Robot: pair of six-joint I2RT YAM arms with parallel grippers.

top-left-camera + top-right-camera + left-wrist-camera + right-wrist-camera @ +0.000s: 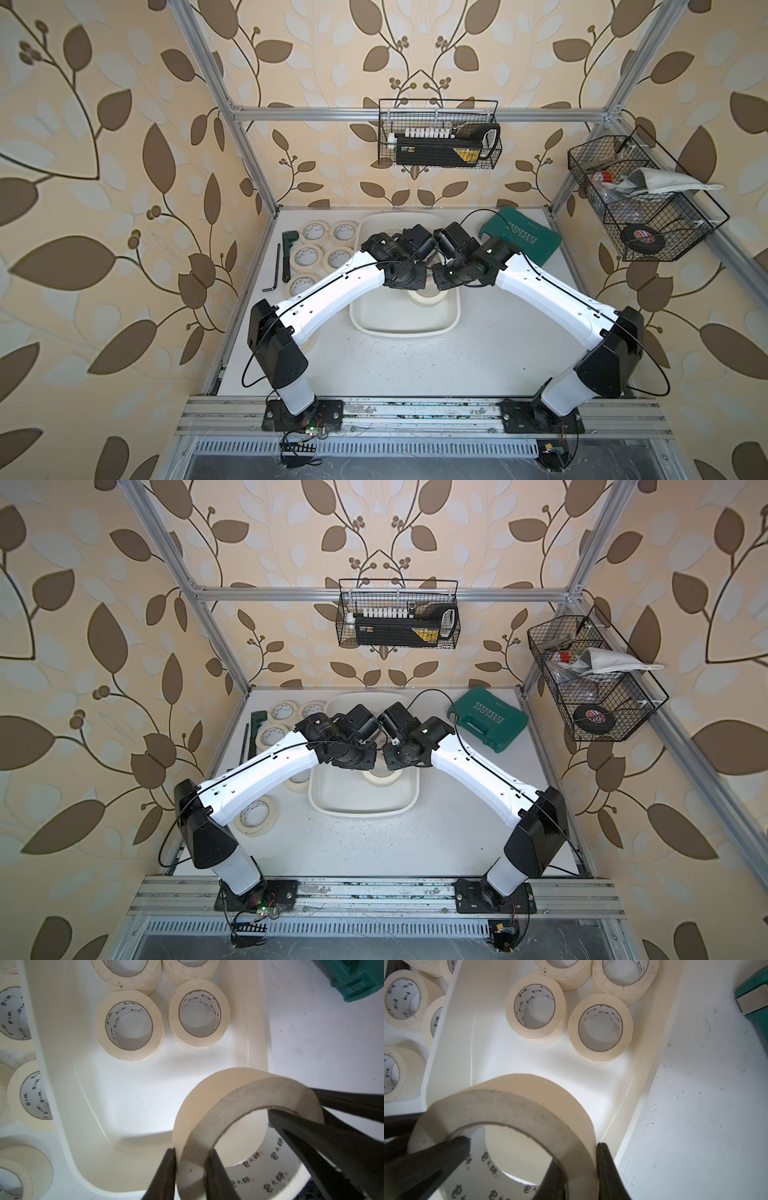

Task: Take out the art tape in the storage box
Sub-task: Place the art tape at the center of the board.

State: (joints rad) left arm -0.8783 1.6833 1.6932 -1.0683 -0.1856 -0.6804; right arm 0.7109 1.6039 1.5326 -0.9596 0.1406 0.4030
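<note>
One art tape roll (245, 1093) sits tilted over the near end of the white storage box (403, 326), and both grippers hold it. My left gripper (192, 1150) is shut on its wall, one finger outside and one inside the ring. On the opposite side my right gripper (577, 1153) is shut on the same roll (512, 1103) in the same way. In both top views the wrists hide the jaws, and only part of the roll (382, 776) shows below them. Several more rolls (128, 1025) lie flat at the box's far end.
Several tape rolls (316, 231) lie on the table left of the box, and another (255, 814) lies under the left arm. A wrench (287, 253) and hex key (274, 270) lie further left. A teal tool case (521, 239) sits at the back right. Wire baskets (440, 133) hang on the frame.
</note>
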